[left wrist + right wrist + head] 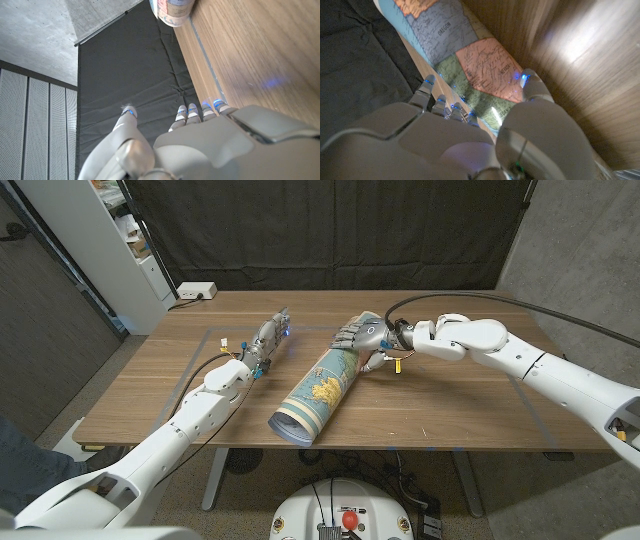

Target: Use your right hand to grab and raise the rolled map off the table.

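The surface point(450, 415) is a wooden top with thin tape lines marking a rectangle. The rolled map point(318, 391) lies on it near the middle, running diagonally, its open end toward the front edge. A white power strip point(197, 291) sits at the far left corner, near the back edge.

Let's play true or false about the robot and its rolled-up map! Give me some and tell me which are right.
1. The rolled map lies on the wooden table. True.
2. The right hand is at the map's far end. True.
3. The left hand holds the map. False: it holds nothing and is beside the map, apart from it.
4. The map is lifted high in the air. False: it lies on the table.
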`<state>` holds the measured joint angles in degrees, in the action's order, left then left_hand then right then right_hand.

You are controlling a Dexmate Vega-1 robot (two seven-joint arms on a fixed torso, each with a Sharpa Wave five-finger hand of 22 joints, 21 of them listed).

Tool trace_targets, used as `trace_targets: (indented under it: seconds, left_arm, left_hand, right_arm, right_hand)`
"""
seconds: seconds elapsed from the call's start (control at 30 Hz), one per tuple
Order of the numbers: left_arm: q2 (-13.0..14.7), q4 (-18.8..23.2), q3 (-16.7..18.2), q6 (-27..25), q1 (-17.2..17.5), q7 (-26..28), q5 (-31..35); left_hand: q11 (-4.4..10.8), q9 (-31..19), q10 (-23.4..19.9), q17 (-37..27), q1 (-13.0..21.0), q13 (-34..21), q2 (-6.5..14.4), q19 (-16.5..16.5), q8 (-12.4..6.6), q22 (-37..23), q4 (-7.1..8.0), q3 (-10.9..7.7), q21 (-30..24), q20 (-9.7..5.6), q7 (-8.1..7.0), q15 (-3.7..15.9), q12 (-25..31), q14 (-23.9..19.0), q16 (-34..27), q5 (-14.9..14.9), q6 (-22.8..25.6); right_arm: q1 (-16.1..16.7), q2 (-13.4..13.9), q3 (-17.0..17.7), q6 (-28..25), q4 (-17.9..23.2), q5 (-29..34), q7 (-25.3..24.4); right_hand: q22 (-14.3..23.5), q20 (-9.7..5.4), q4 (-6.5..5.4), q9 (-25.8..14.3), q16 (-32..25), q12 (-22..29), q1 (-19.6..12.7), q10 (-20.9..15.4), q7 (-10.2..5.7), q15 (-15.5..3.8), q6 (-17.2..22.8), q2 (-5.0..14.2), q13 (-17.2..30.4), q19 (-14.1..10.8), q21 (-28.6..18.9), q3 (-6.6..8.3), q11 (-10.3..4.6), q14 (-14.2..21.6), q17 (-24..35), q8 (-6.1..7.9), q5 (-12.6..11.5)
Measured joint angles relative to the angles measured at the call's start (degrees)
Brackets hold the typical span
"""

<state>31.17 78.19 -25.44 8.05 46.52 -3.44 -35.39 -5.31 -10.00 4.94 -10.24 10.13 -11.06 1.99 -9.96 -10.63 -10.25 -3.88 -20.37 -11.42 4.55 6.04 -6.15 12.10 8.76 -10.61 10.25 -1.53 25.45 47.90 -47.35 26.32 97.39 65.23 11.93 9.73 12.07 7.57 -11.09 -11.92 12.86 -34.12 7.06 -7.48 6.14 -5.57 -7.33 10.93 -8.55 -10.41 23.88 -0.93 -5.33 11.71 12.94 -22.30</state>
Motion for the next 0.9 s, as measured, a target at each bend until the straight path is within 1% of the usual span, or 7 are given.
trace_targets:
  seconds: [0.2,0.3,0.43,0.63,0.77,0.83,0.9]
  left_arm:
    - [-0.2,-0.4,0.0,0.4,-0.1,-0.3,-0.1]
    - [-0.2,-0.6,0.0,0.4,-0.2,-0.4,-0.1]
    - [-0.4,-0.8,-0.1,0.4,-0.3,-0.5,-0.1]
    - [-0.5,-1.2,-0.1,0.7,-0.4,-0.7,-0.2]
    - [-0.5,-1.3,-0.1,0.8,-0.4,-0.8,-0.2]
    - [-0.5,-1.3,-0.1,0.8,-0.4,-0.9,-0.3]
    - [-0.5,-1.4,-0.1,0.9,-0.4,-0.9,-0.3]
  left_hand:
    - [0.20,0.0,-0.2,0.0,0.0,0.0,0.0,0.1,0.00,0.0,0.00,0.00,0.0,0.10,0.00,0.00,0.0,0.0,0.0,0.0,0.0]
    - [0.20,0.0,-0.2,0.0,0.0,0.0,0.0,0.1,0.00,0.0,0.00,0.00,0.0,0.10,0.00,-0.12,0.0,0.1,0.0,0.0,0.0]
    - [0.20,0.0,-0.2,-0.3,0.0,0.0,0.0,0.1,0.00,0.0,-0.24,-0.24,0.0,0.10,-0.02,-0.19,0.0,0.2,0.0,0.0,0.0]
    - [0.20,0.0,-0.2,-0.3,0.0,0.0,0.0,0.1,0.00,0.0,-0.24,-0.24,0.0,0.09,-0.11,-0.19,0.0,0.2,0.0,0.0,-0.1]
    - [0.20,0.0,-0.2,-0.3,-0.2,0.0,0.2,0.1,0.00,0.0,-0.24,-0.24,0.0,0.09,-0.11,-0.19,0.0,0.2,0.0,0.0,-0.1]
    - [0.20,0.0,-0.2,-0.3,-0.2,0.0,0.2,-0.1,0.00,0.0,-0.24,-0.24,0.0,0.31,-0.11,-0.19,0.0,0.2,0.0,0.0,-0.1]
    - [0.20,0.0,-0.2,-0.3,-0.2,0.0,0.2,0.1,0.00,0.0,-0.24,-0.24,0.0,0.53,-0.11,-0.19,0.0,0.2,0.0,0.0,-0.1]
  right_arm:
    - [-0.2,0.0,-0.5,-0.5,0.2,0.7,1.0]
    - [-0.2,0.0,-0.7,-0.6,0.2,0.9,1.4]
    - [-0.3,-0.1,-0.9,-0.8,0.2,1.2,1.9]
    - [-0.5,-0.3,-1.1,-0.9,0.2,1.3,2.3]
    - [-0.5,-0.4,-1.3,-0.9,0.1,1.3,2.4]
    - [-0.6,-0.5,-1.4,-0.9,-0.1,1.3,2.4]
    - [-0.6,-0.6,-1.5,-0.9,-0.2,1.3,2.2]
  right_hand:
    - [0.0,0.00,0.00,0.0,-0.3,0.0,-0.6,-0.6,-0.37,0.00,1.8,0.58,0.0,0.0,0.0,0.00,-0.62,0.0,0.0,0.43,-0.5]
    - [0.0,-0.22,0.26,0.0,-0.5,0.0,-0.8,-1.0,-0.60,-0.09,2.2,0.79,0.0,-0.2,-0.1,0.26,-1.00,1.2,0.0,0.43,-0.5]
    - [0.1,-0.64,0.57,0.1,-1.6,0.0,-1.7,-1.9,-0.82,-0.55,2.8,1.65,0.0,-3.0,-1.3,0.56,-1.44,4.1,0.0,0.43,-0.5]
    - [0.3,-1.09,1.03,0.0,-3.1,0.0,-2.8,-4.9,-1.62,-2.11,5.1,1.86,0.0,-11.0,-3.7,1.03,-1.93,10.1,0.0,0.14,-0.3]
    - [0.3,-1.57,1.10,0.0,-3.8,0.4,-3.7,-8.0,-2.11,-4.24,6.8,1.46,0.0,-17.2,-5.3,1.30,-2.58,13.5,0.0,0.13,-0.1]
    - [0.3,-2.08,1.04,0.0,-3.8,0.5,-3.9,-9.2,-2.05,-5.32,7.6,1.49,0.0,-19.2,-5.8,1.52,-2.76,14.6,0.1,0.13,-0.1]
    - [0.2,-2.82,1.04,0.0,-4.2,0.7,-4.1,-10.5,-2.28,-6.49,8.6,1.70,0.0,-20.4,-5.8,1.52,-3.09,15.7,0.3,0.13,-0.1]
